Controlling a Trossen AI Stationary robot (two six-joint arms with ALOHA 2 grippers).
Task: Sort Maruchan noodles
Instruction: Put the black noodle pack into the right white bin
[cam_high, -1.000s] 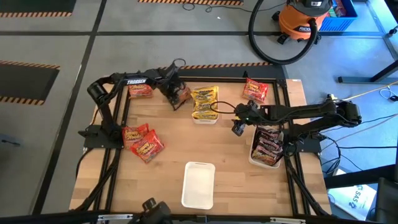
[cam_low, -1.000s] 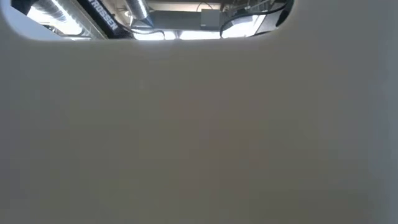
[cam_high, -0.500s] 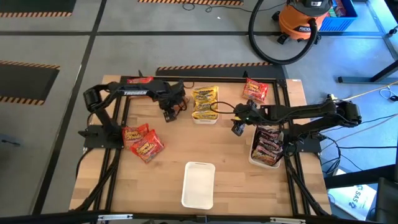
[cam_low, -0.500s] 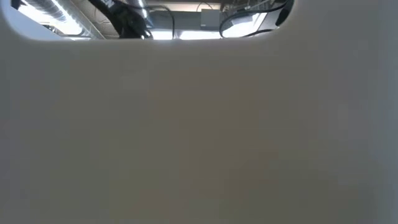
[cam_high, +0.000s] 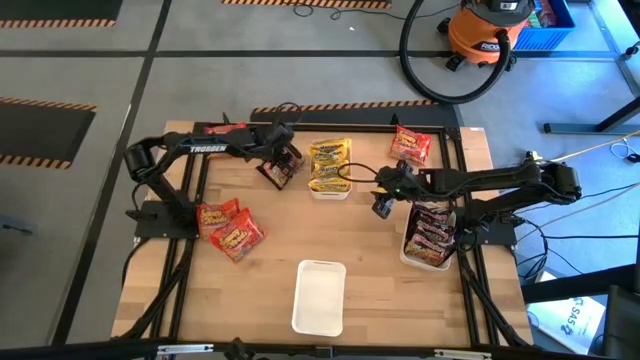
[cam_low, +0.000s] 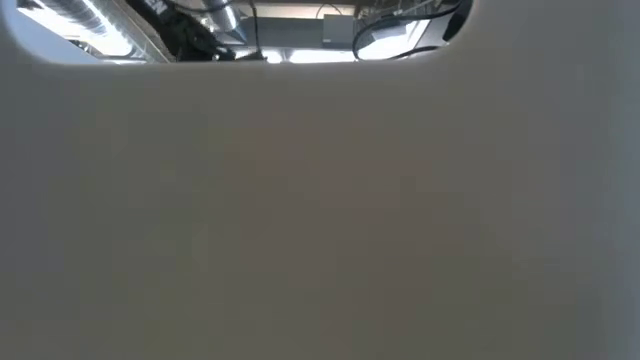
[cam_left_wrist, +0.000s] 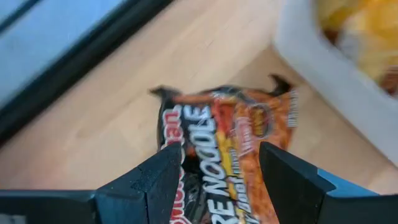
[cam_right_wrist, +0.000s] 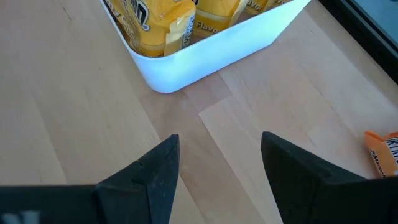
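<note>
My left gripper (cam_high: 279, 165) is shut on a dark brown and orange noodle packet (cam_left_wrist: 230, 124), just left of the white tray of yellow packets (cam_high: 328, 165). My right gripper (cam_high: 382, 203) hangs open over bare wood between that tray and the tray of dark brown packets (cam_high: 430, 235); its wrist view shows nothing between the fingers (cam_right_wrist: 217, 149). Red packets lie flat on the table at the left (cam_high: 230, 228), at the far right (cam_high: 410, 146) and under the left arm (cam_high: 224, 129). The low view is blocked by a white tray wall (cam_low: 320, 220). My left gripper holds the dark brown packet between its two fingers (cam_left_wrist: 158, 180), one at each long side, on the half nearer the wrist (cam_left_wrist: 214, 180). It comes slanting down from above. The packet's crimped far end (cam_left_wrist: 224, 93) sticks out past the fingertips. I cannot tell whether it touches the table.
A white tray (cam_high: 320, 296) with nothing in it sits near the near edge, in the middle. A black frame (cam_high: 300, 107) runs round the table's far and side edges. Bare wood shows between the trays and the red packets at the left.
My left gripper has carried the dark brown packet a short way toward the table's near edge and slightly left, beside the yellow tray, while its elbow swung toward the table's left edge. It has stayed shut on the packet.
</note>
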